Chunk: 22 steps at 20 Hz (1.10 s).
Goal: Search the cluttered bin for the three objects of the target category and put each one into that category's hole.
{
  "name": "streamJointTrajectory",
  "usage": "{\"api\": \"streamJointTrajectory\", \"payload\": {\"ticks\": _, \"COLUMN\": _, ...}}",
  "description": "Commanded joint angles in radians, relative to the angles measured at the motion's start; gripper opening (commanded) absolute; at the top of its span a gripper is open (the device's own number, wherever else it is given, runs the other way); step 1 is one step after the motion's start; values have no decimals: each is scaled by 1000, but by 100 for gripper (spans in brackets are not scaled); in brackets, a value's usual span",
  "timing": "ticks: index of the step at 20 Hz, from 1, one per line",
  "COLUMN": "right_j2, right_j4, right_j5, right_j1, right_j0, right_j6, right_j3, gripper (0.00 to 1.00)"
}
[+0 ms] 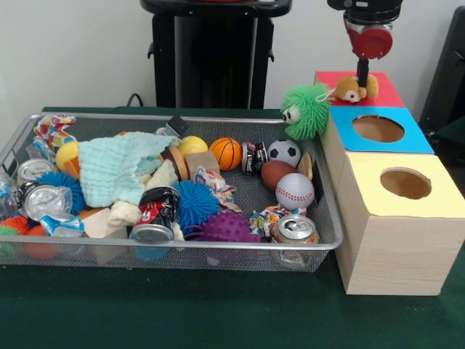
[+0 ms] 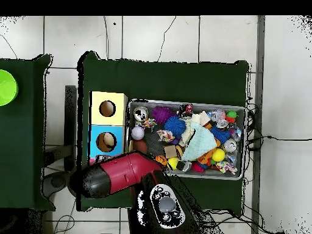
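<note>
A small tan-and-orange plush animal (image 1: pixel 354 89) sits on the red top of the far wooden box (image 1: pixel 383 90), right where that box's hole would be, so the hole itself is covered from the front. The end effector (image 1: pixel 362 75) comes straight down onto the plush from the red wrist above; its dark tip meets the toy, but I cannot tell how far apart the fingers stand or whether they have a grip on it.

Beside the red box, a green spiky ball with googly eyes (image 1: pixel 306 110) leans against the corner. The blue-topped box (image 1: pixel 381 129) and yellow-topped box (image 1: pixel 404 183) line up nearer the camera, each with its round hole open.

The wire bin (image 1: pixel 167 247) lies just beside the boxes on the green desk (image 1: pixel 218 313), crowded with a mint knitted cloth (image 1: pixel 120 166), a basketball (image 1: pixel 225 153), a soccer ball (image 1: pixel 284 152), a baseball (image 1: pixel 294 190), blue and purple spiky balls and crushed cans.

From overhead, the red arm (image 2: pixel 119 175) reaches across over the red box's end of the row.
</note>
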Motion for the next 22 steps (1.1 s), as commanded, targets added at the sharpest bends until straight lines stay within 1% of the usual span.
{"api": "streamJointTrajectory", "payload": {"ticks": 1, "right_j2": 0, "right_j4": -17, "right_j5": 138, "right_j1": 58, "right_j0": 2, "right_j6": 134, "right_j3": 31, "gripper": 0}}
{"api": "streamJointTrajectory", "payload": {"ticks": 6, "right_j2": 11, "right_j4": -3, "right_j5": 186, "right_j1": 68, "right_j0": -3, "right_j6": 124, "right_j3": 32, "gripper": 0}}
{"api": "streamJointTrajectory", "payload": {"ticks": 13, "right_j2": 12, "right_j4": -5, "right_j5": 182, "right_j1": 83, "right_j0": 12, "right_j6": 142, "right_j3": 23, "gripper": 0}}
{"api": "streamJointTrajectory", "payload": {"ticks": 19, "right_j2": 8, "right_j4": -3, "right_j5": 183, "right_j1": 91, "right_j0": 10, "right_j6": 150, "right_j3": 29, "gripper": 0}}
{"api": "streamJointTrajectory", "payload": {"ticks": 22, "right_j2": -4, "right_j4": 12, "right_j5": 155, "right_j1": 99, "right_j0": 23, "right_j6": 192, "right_j3": 20, "gripper": 0}}
